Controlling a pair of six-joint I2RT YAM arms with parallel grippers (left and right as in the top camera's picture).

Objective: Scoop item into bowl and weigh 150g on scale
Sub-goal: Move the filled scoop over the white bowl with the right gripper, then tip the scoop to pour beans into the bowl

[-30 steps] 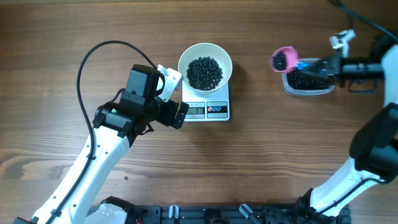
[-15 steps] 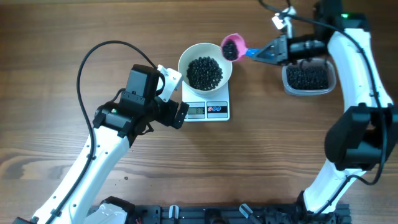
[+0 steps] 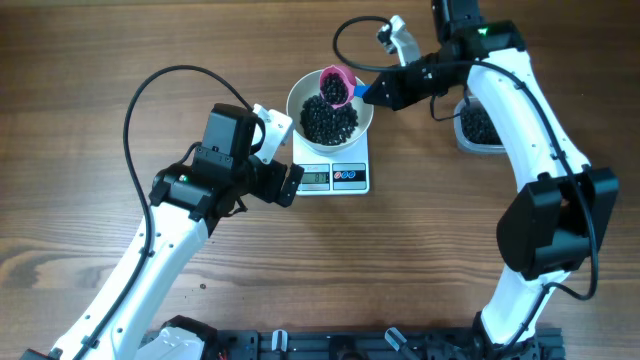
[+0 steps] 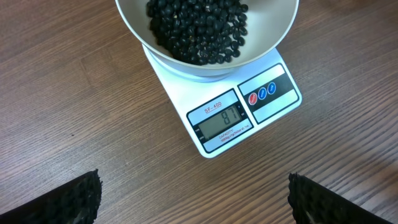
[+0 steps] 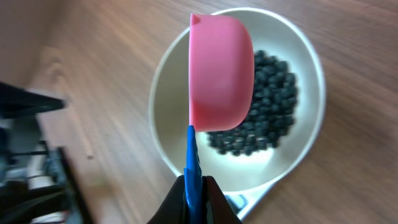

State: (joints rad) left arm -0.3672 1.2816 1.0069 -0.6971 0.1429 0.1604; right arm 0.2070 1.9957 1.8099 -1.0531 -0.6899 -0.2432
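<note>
The white bowl (image 3: 296, 92) stands on the scale (image 3: 350, 180) and holds a heap of black beads, the item (image 3: 328, 120). My right gripper (image 3: 372, 92) is shut on the blue handle of a pink scoop (image 3: 335, 86). The scoop is tilted over the bowl's far right rim with beads in it. From the right wrist, the scoop (image 5: 221, 71) lies on its side above the bowl (image 5: 163, 118) and beads (image 5: 273, 99), with the gripper (image 5: 196, 194) clamped on the handle. My left gripper (image 3: 285, 156) stands open beside the scale's left edge. In the left wrist view the gripper (image 4: 194, 200) is empty, and the scale (image 4: 242, 118) reads 87.
A clear plastic tub (image 3: 478, 128) with more black beads sits at the right, partly hidden by my right arm. A black cable loops over the table from my left arm. The table is brown wood.
My right arm has swung left, carrying the scoop from above the tub to over the bowl and tipping it. The left arm has not moved.
</note>
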